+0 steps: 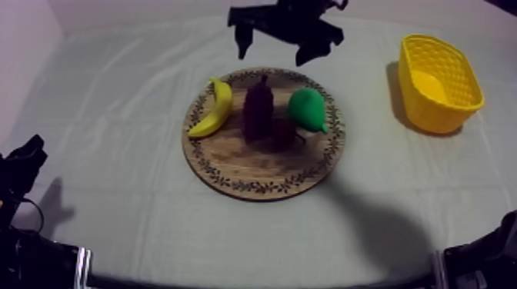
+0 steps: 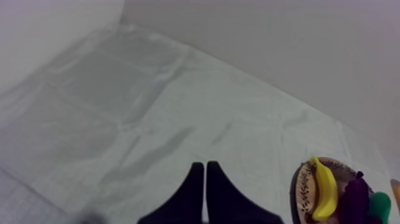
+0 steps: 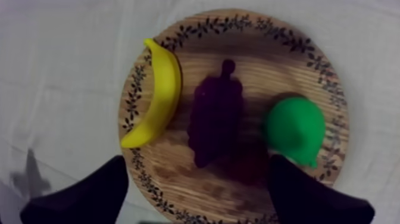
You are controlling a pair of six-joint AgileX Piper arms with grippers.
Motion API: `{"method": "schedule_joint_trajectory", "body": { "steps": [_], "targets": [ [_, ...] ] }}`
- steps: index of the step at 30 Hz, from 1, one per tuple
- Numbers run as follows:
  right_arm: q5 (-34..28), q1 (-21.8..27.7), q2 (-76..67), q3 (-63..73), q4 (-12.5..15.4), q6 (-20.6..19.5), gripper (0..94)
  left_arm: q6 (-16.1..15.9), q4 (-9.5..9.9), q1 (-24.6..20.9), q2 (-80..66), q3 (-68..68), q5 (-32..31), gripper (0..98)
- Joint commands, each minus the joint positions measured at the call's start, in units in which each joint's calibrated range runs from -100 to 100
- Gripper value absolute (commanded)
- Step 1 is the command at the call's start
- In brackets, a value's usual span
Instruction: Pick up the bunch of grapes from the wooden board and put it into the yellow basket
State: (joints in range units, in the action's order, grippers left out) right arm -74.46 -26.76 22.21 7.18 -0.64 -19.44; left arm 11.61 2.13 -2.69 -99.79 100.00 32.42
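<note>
Bunch of grapes (image 3: 215,116) lies flat at the middle of the wooden board (image 3: 300,65). Its long axis runs across the board, with the stem toward the board's far rim in the top view and the broad end toward the near rim. It sits between the banana (image 3: 156,95) and the pear (image 3: 296,130), apart from both. A small red fruit (image 1: 285,135), dim, sits just beside its broad end.

My right claw (image 1: 275,52) is spread wide with nothing between the fingers (image 3: 89,196). It hangs above the board's far rim, past the stem end, clear of the grapes. From the wrist, the bunch lines up in the gap between the two fingers. The right arm comes in from the upper right, reaching over the counter (image 1: 115,115).

My left claw (image 2: 205,176) is low at its own side, fingers pressed together on nothing.

Yellow basket (image 1: 450,73) stands at the right, well apart from the board.
</note>
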Motion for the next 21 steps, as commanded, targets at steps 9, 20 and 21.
{"method": "schedule_joint_trajectory", "body": {
  "steps": [9, 20, 21],
  "targets": [
    [4.10, -0.85, 8.70, 1.03, 0.65, -0.06, 91.9, -0.01, 0.00, -0.03, 0.05, 0.00, -0.01, 0.1],
    [6.45, -0.98, 19.32, 5.03, -0.63, -1.37, 91.9, -0.01, 0.00, -0.03, 0.05, 0.00, -0.01, 0.1],
    [6.48, -0.98, 20.08, 5.45, -0.68, -1.40, 91.9, -0.01, 0.00, -0.03, 0.05, 0.00, -0.01, 0.1]
  ]
}}
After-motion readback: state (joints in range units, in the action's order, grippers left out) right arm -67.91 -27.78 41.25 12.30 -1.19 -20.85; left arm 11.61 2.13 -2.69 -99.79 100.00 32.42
